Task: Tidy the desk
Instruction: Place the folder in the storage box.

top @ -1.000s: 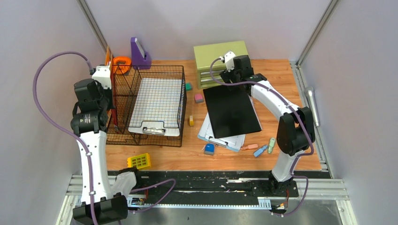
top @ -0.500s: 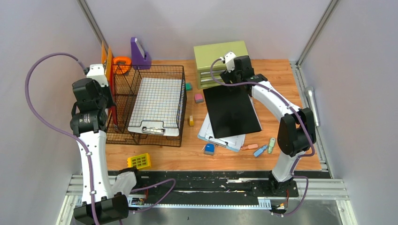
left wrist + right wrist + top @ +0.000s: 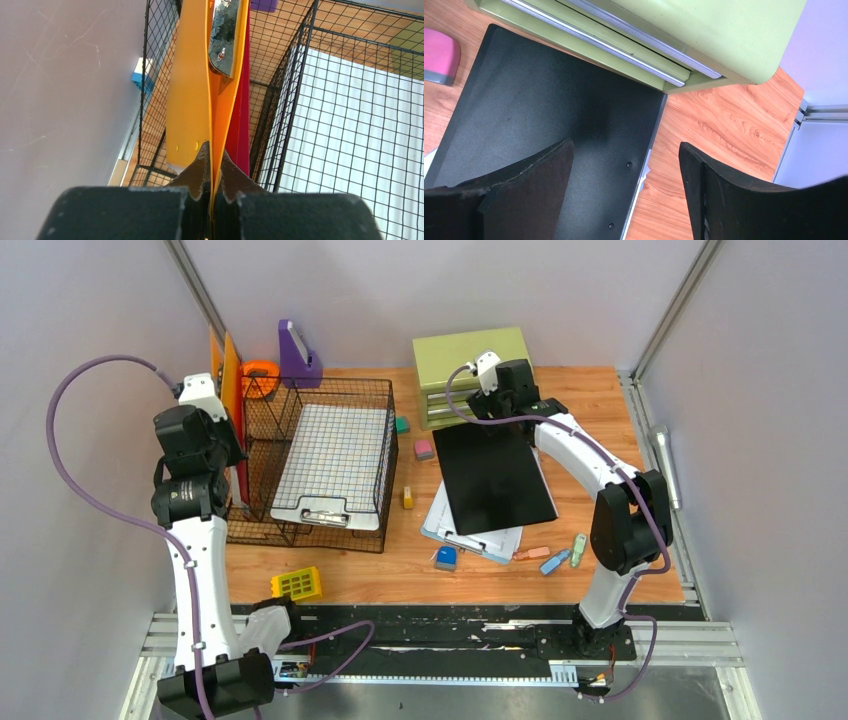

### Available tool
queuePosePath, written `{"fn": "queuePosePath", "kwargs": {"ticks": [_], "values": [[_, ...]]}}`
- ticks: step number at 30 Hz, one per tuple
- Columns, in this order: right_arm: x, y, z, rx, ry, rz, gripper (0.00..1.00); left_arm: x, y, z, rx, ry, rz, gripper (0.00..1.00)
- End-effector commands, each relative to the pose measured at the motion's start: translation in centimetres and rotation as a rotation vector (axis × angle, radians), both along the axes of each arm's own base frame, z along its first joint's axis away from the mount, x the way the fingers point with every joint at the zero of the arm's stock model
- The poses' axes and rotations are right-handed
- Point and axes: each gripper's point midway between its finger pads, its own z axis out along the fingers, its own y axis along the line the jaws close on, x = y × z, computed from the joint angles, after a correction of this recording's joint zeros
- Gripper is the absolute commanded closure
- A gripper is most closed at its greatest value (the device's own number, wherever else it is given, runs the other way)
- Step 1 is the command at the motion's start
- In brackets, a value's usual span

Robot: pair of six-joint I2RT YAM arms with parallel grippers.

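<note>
Status: left gripper [image 3: 212, 156] clamps thin orange plastic clipboard [image 3: 187, 100]. Right gripper [image 3: 625, 146] stands open, flat black rectangular board [image 3: 539, 95] directly below.

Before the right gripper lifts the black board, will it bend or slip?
Thin and wide, the black board probably sags if held by one edge. Its matte surface likely resists slipping. Lying flat on clipboards, its edge may be hard to catch.
</note>
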Motion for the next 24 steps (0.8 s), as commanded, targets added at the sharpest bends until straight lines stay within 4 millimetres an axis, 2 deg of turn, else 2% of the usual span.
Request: {"fn": "queuePosePath", "kwargs": {"ticks": [1,7,11,18,24], "values": [[0.1,0.8,0.8,0.031,-0.020,0.008,0.22,1.6,-0.6,4.2,0.009,-0.187,-0.044,1.00],[0.0,0.9,0.5,0.029,-0.013,0.010,0.22,0.6,0.4,2.2,0.065,-0.092,-0.011,1.00],[-0.1,0.9,0.4,0.028,-0.011,0.010,0.22,-0.2,0.4,0.9,0.085,-0.011,-0.029,1.00],[-0.1,1.1,0.6,0.029,-0.014,0.014,0.22,-1.4,-0.3,1.6,0.117,0.063,-0.094,0.97],[-0.3,1.9,0.4,0.027,-0.008,0.022,0.22,-0.5,0.4,0.5,0.134,0.107,-0.092,0.90]]}}
